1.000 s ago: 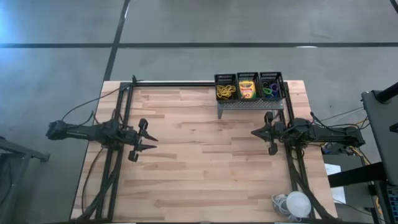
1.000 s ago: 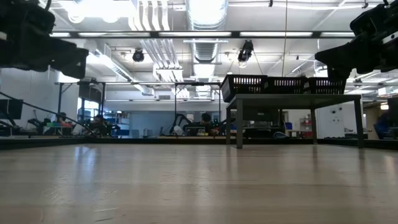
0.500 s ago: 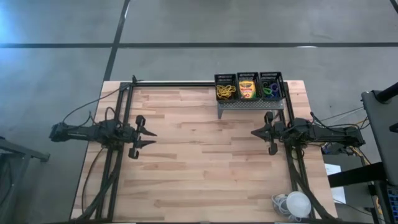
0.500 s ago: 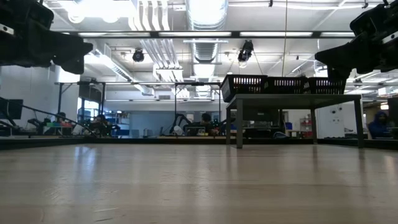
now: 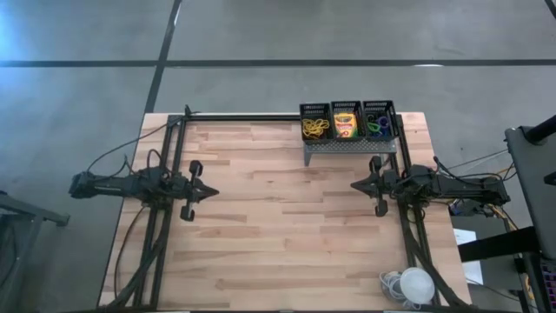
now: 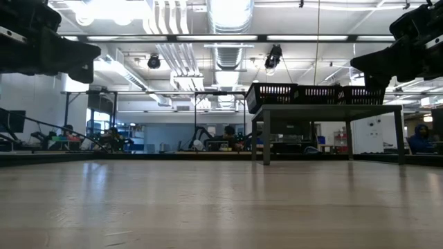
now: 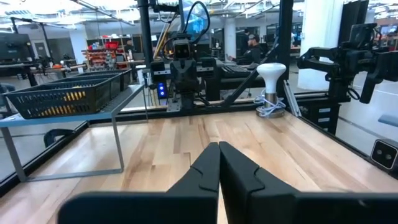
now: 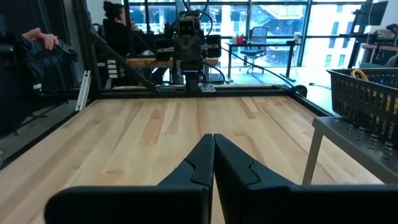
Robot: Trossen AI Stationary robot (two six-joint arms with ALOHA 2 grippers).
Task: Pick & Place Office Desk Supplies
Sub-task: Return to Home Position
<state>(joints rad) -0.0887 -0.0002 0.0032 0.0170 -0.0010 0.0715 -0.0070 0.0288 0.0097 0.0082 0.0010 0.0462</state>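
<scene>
Since all supplies sit in the three black bins [image 5: 346, 104] on the grey stand [image 5: 352, 148], far right on the table [image 5: 278, 226], none needs lifting now. Left gripper [image 5: 210, 191] and right gripper [image 5: 354, 185] hover at the table's sides, both clenched on nothing.

Handling, judged:
- Rubber bands [image 5: 314, 128]: light and floppy; pinch one strand.
- Crayon box [image 5: 346, 125]: light, crushable; grip its narrow sides.
- Rings [image 5: 377, 125]: small, probably slick; pinch the rim.
</scene>
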